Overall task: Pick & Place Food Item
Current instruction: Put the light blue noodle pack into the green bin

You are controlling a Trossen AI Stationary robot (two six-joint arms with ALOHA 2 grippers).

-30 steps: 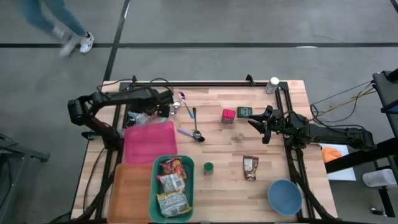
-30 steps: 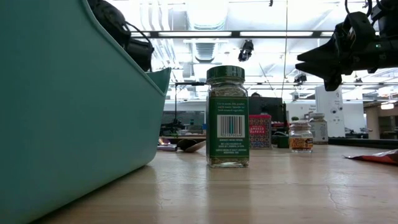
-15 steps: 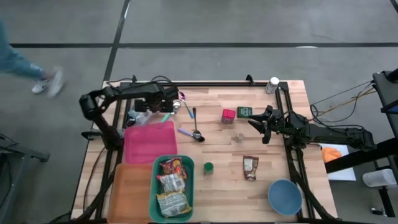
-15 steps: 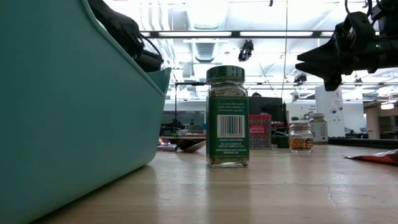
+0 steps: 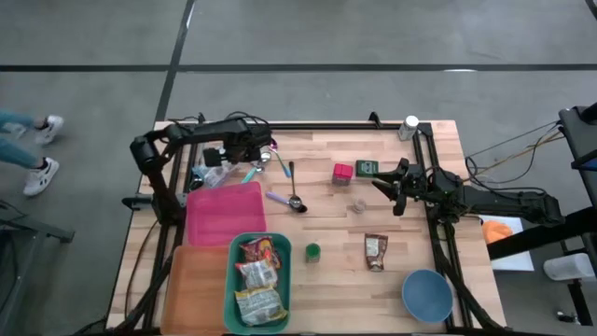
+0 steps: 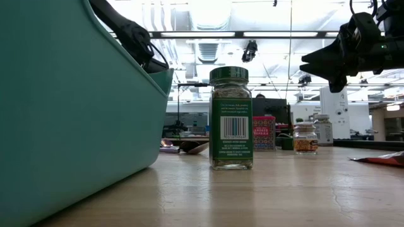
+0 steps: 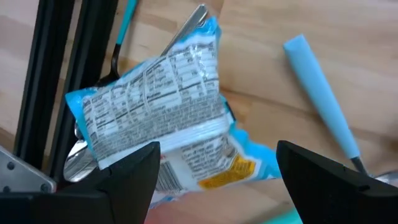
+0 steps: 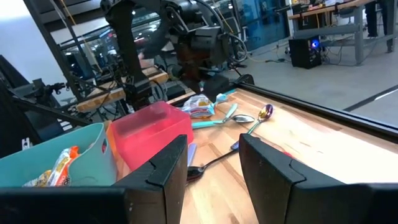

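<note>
Wood: the table (image 5: 410, 238) is pale butcher-block planks inside a black metal frame.
Snack packet: a crinkled glossy blue-and-white packet (image 7: 161, 118), with a printed nutrition panel, lies flat at about 10 o'clock on the table, beside the frame rail.
Left gripper: the left gripper (image 5: 264, 152) hangs over that corner; in its wrist view the two dark fingers (image 7: 127, 171) stand wide, one at each side of the packet, with nothing held.
Right gripper: the right gripper (image 5: 384, 187) waits at about 3 o'clock, above the table; its jaws are narrow but parted and empty.
Teal bin: a smooth plastic bin (image 5: 233, 280) at 7 o'clock holds three shiny food packets (image 5: 258, 277).
Pink tray: a flat rectangular tray (image 5: 224, 213) lies just near the snack packet.
Orange tray: a flat tray (image 5: 196, 289) touches the teal bin's side.
Spice jar: a square glass jar with green lid (image 6: 230, 118) stands upright near 6 o'clock.
Spoons: polished metal spoons (image 5: 291, 185) lie at about 11 o'clock.
Bowl: a round blue bowl (image 5: 427, 295) sits at 5 o'clock.
</note>
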